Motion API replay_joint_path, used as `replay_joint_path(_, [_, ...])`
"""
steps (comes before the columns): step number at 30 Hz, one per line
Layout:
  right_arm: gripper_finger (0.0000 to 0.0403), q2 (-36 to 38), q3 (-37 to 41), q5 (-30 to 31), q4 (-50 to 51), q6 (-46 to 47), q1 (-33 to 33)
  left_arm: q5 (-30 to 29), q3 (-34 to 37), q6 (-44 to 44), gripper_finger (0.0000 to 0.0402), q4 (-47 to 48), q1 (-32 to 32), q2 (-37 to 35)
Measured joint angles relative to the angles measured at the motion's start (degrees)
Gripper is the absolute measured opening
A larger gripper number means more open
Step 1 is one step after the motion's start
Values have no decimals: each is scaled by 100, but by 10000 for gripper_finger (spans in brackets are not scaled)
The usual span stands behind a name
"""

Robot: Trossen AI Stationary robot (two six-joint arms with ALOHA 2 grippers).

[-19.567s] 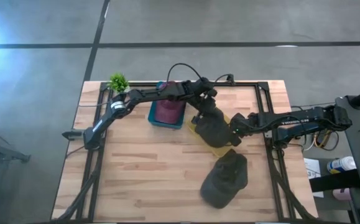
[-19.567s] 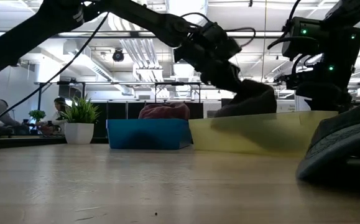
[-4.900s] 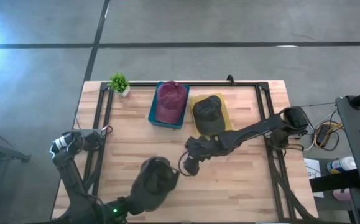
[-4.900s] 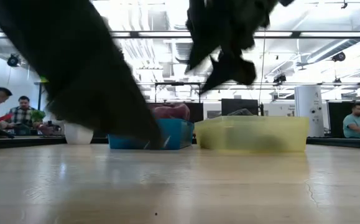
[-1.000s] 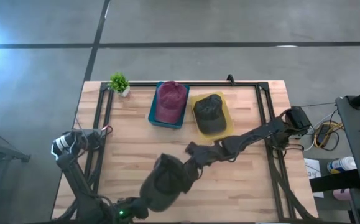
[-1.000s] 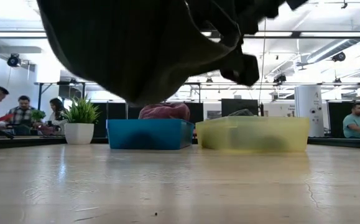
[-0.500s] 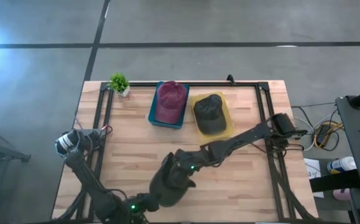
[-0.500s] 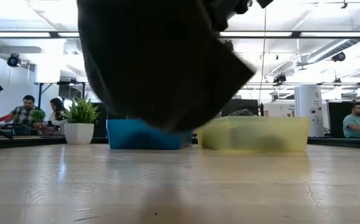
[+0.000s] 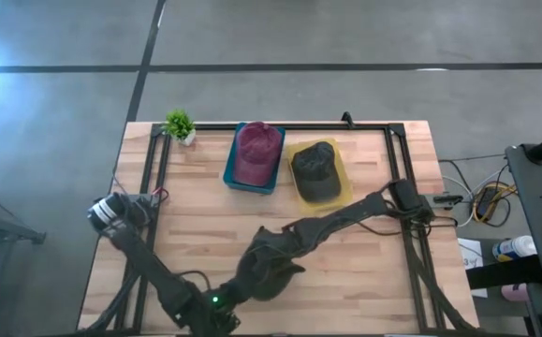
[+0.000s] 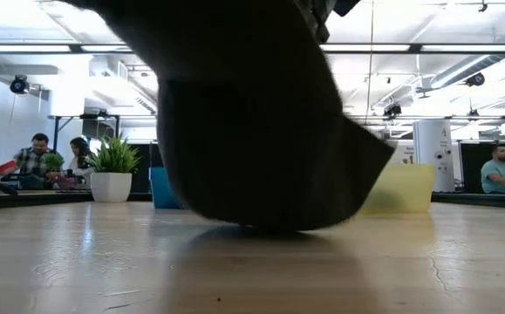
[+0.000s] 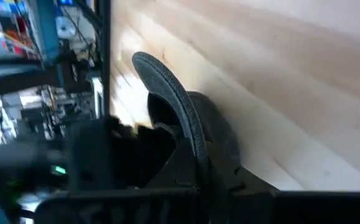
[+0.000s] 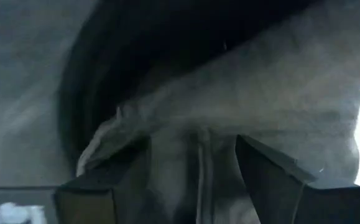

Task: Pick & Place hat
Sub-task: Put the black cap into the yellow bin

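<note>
Blocking the low view, dark hat (image 9: 269, 269) pinched by left end effector (image 11: 195, 186); right end effector (image 12: 186, 186) gapes.

Open-plan lab – ceiling ducts (image 10: 139, 83), seated people (image 10: 34, 157), concrete floor (image 9: 55, 103).

Ceiling strip lights lit the room brightly; the close dark hat (image 10: 252, 113) was blurred, shadowing the table (image 10: 78, 270).

Both arms meet on dark hat (image 9: 269, 265) near table (image 9: 383, 281) front edge; two bins at back edge.
</note>
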State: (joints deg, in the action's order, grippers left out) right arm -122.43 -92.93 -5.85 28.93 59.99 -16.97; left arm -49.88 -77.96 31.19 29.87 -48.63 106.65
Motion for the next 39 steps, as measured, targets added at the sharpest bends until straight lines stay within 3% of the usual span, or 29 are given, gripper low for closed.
replay_joint_path(8, [231, 296, -19, 264, 782, -178, -11, -169, 464, -87, 7, -341, 244, 0])
replay_joint_path(19, [231, 807, 107, 1752, 1890, -386, 146, -116, 746, -170, 7, -378, 281, -2])
replay_joint_path(27, [231, 559, 277, 1725, 1808, -490, 270, -106, 746, -148, 7, -407, 305, -2])
replay_joint_path(34, [231, 250, 294, 832, 1381, -517, 105, -246, 651, -158, 7, -453, 421, -2])
replay_joint_path(39, [231, 304, 294, 796, 1347, -560, 4, -163, 652, -273, 7, -492, 495, -2])
